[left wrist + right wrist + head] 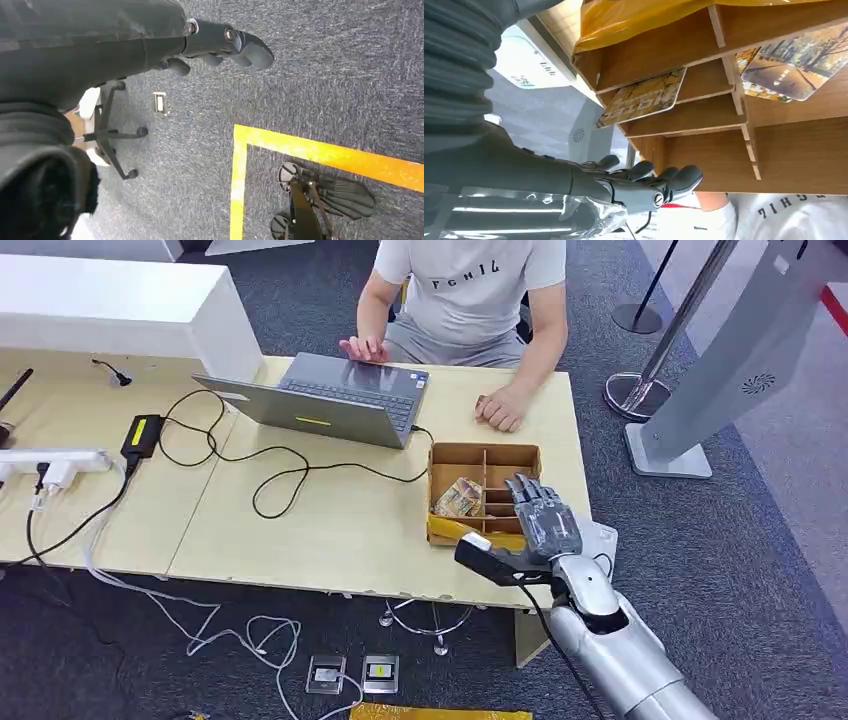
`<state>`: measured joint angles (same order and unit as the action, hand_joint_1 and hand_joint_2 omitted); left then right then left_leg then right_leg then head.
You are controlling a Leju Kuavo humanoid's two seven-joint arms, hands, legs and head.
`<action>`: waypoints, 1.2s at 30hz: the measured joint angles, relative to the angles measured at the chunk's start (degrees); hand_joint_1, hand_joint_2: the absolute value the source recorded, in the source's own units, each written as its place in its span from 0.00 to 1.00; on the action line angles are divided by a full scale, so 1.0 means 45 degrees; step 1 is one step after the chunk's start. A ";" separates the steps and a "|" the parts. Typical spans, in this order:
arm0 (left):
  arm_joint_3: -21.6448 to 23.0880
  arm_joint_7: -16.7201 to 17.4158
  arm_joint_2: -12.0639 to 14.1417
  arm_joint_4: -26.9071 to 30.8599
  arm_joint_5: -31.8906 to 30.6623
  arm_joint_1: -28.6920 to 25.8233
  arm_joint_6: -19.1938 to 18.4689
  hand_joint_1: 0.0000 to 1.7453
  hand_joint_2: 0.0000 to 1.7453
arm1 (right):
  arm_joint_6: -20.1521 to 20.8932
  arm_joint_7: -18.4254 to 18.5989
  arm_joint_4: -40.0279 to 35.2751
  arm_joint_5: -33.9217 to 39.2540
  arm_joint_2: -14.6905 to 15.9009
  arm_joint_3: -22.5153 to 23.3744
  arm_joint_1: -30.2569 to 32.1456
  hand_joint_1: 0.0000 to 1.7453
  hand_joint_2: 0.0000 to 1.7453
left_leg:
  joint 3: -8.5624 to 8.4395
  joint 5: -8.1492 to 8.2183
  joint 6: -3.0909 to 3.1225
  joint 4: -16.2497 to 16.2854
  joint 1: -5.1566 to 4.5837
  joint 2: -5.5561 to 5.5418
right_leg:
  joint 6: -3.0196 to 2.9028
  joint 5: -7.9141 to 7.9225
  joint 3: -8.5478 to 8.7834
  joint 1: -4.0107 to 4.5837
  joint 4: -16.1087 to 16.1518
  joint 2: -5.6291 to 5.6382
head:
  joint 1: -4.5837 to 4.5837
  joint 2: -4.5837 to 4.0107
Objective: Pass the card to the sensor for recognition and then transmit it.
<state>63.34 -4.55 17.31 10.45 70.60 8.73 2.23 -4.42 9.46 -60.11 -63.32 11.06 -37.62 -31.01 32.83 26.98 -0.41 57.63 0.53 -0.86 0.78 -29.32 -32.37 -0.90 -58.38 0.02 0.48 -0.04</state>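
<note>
Right hand [541, 518] comes up from the near edge of the table [330, 520] on its silver arm, hovering over the right side of the wooden divided box [484, 458] that sits by the table's right edge, fingers spread apart and holding nothing as far as I can see. From the right wrist view the fingers [674, 177] hang just over the box's slotted compartments [704, 107], not touching any card. One card [644, 97] with an autumn tree print leans in a narrow slot, and more of the same kind [791, 65] are stacked in the bigger compartment on the box's left side, which shows as a small pile [458, 498] from the head view. Yellow plastic [470, 530] wraps the near edge of the box. Left hand [220, 47] hangs down over grey carpet with a yellow tape line [320, 155] on it, fingers loosely curled and apart, nothing in them. Over at the far edge a person in a grey t-shirt [470, 290] sits with one hand on an open laptop [330, 400] and the other resting on the table near the box. Black cable [270, 465] loops across the middle, power strip [60, 462] at the left edge
</note>
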 joint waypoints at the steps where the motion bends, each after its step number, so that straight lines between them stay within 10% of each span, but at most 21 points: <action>1: 0.0000 0.0000 0.0000 0.0000 0.0000 0.0000 -0.0010 0.00 0.00 | -0.0077 -0.0019 0.0077 0.0000 -0.0010 0.0000 -0.0004 0.93 1.00 | 0.0000 0.0000 0.0000 0.0000 0.0000 0.0000 | 0.0000 0.0000 0.0000 0.0000 0.0000 -0.0001 | 0.0000 0.0000; 36: 0.0306 -0.0010 0.0029 0.0000 0.0044 0.0065 0.0005 0.00 0.00 | -0.1034 -0.0777 0.2166 0.0228 -0.0457 0.0078 -0.0496 1.00 1.00 | -0.0027 -0.0002 -0.0001 0.0001 0.0000 0.0003 | 0.0000 0.0002 0.0024 0.0000 0.0001 0.0002 | 0.0000 0.0005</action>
<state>64.72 -4.59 17.44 10.45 70.79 9.02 2.25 -9.07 5.97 -50.36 -62.29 9.01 -37.27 -33.24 32.70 26.97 -0.41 57.63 0.53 -0.84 0.78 -29.31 -32.26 -0.90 -58.38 0.02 0.48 -0.02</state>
